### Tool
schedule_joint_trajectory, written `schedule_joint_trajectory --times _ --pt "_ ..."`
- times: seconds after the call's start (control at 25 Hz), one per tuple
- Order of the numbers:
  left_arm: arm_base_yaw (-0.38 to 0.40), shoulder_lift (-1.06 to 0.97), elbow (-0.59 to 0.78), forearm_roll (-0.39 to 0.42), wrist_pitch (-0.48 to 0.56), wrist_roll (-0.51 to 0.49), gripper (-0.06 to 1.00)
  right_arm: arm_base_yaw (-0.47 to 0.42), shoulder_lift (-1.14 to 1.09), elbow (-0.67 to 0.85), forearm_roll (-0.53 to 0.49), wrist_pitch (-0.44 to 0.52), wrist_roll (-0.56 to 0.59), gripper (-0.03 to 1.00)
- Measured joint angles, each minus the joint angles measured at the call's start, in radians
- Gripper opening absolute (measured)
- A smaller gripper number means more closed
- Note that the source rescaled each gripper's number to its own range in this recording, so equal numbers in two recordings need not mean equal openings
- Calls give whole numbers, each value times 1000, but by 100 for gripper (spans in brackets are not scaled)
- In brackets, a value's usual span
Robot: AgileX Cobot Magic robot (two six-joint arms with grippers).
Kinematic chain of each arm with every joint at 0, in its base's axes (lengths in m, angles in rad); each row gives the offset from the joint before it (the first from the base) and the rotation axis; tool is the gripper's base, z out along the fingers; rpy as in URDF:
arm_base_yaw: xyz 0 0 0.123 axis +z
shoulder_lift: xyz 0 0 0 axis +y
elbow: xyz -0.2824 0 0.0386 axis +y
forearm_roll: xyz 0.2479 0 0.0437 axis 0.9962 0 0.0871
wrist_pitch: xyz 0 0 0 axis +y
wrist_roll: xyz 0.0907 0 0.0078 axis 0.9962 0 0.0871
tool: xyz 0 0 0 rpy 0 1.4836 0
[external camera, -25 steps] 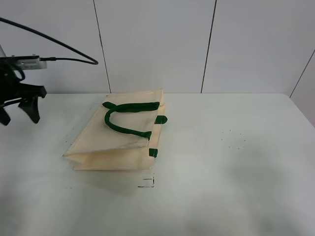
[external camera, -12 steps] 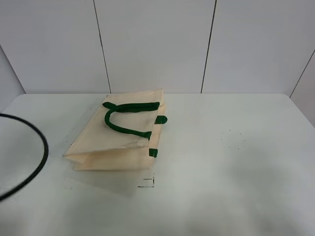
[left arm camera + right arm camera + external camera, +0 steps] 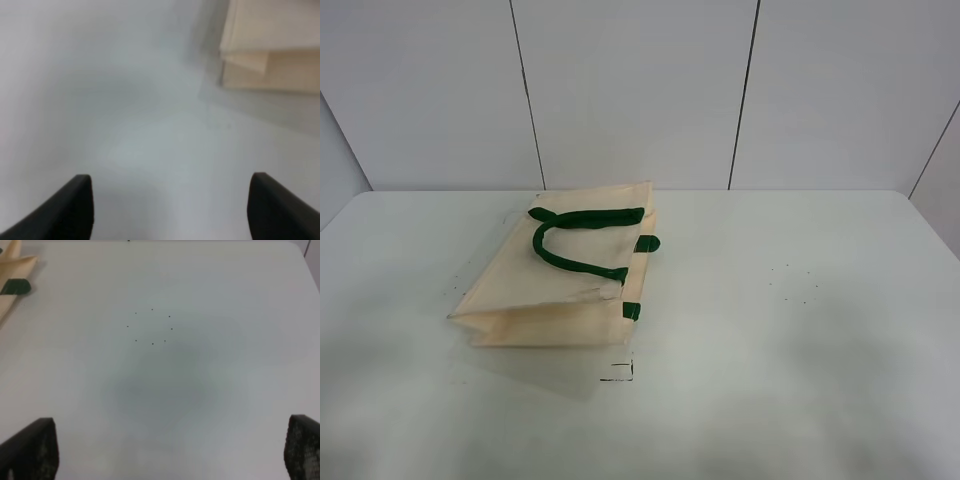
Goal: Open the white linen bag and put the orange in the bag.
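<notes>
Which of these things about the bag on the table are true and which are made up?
1. The cream fabric bag with dark green handles lies flat on the white table. True.
2. A round orange fruit sits on top of the bag. False: no orange shows in any view.
3. The left gripper is open above bare table, with the bag's corner ahead of it. True.
4. The right gripper is squeezing a green handle. False: it is open, holding nothing.
5. Both arms show in the high view. False: neither does.

Left arm and its black cable are gone from the exterior high view, having been pulling out leftward; left gripper (image 3: 170, 210) now hanging, jaws spread, near the white linen bag (image 3: 272, 47).
</notes>
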Motion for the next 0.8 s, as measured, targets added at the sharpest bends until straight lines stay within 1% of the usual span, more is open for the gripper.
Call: schedule_joint_trajectory --times 0.32,0.8 --pt "0 -75 0 0 0 2 86 0 0 0 0 -1 0 100" --pt "0 -79 0 -27 0 2 86 0 0 0 2 -1 0 100"
